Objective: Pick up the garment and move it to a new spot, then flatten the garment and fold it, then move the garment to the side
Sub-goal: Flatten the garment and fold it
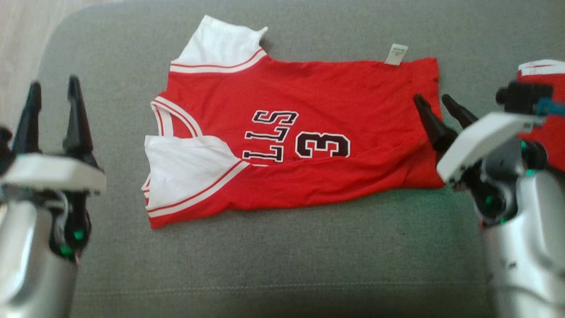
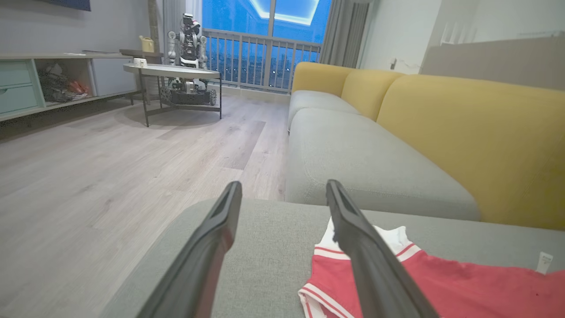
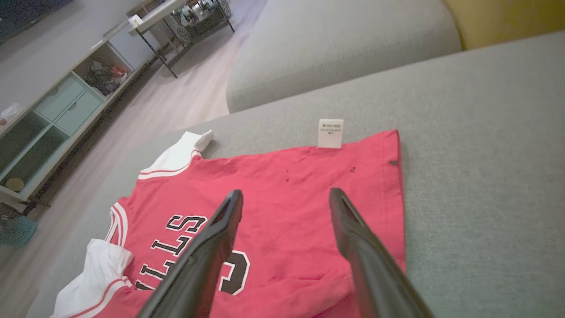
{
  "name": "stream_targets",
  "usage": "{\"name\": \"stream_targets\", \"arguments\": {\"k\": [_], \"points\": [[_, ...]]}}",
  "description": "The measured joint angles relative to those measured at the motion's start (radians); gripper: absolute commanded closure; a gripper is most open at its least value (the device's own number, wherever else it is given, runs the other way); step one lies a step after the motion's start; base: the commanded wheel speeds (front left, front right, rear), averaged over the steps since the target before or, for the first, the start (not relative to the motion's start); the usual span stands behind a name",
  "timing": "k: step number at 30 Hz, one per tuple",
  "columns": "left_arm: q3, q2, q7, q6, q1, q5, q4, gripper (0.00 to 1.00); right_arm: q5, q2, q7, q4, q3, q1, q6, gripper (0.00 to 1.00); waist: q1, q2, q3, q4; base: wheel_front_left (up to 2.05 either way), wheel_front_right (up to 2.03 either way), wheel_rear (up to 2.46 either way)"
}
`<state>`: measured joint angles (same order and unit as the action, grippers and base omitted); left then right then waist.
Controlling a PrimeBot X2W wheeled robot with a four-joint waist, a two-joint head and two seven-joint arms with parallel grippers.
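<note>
Hovering with empty jaws parted, left gripper [image 1: 54, 86] and right gripper [image 1: 431, 99] flanked red-and-white fabric jersey [image 1: 309, 97]; single-layer pinch at hem risked dragging fold askew

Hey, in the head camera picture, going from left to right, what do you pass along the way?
left gripper → white sleeve → black lettering → number 3 → white care label → right gripper → second red garment at the right edge.
</note>
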<state>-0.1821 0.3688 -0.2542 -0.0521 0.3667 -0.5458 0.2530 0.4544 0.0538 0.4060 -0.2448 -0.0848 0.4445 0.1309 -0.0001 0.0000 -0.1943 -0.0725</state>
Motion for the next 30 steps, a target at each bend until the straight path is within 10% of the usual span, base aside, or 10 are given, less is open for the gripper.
{"name": "stream_targets", "arguments": {"k": [13, 30], "points": [[0.193, -0.221, -0.002, 0.071, -0.298, 0.128, -0.210, 0.00, -0.166, 0.000, -0.433, 0.139, 0.047, -0.316, 0.000, 0.00, 0.0000, 0.0000, 0.076, 0.021, 0.00, 0.00, 0.00], [0.088, -0.247, 0.053, 0.131, -0.288, 0.219, 0.132, 0.00, -0.135, -0.002, -0.577, 0.091, 0.105, -0.326, 0.000, 0.00, 0.0001, 0.0000, 0.028, 0.093, 0.00, 0.00, 0.00]]}}
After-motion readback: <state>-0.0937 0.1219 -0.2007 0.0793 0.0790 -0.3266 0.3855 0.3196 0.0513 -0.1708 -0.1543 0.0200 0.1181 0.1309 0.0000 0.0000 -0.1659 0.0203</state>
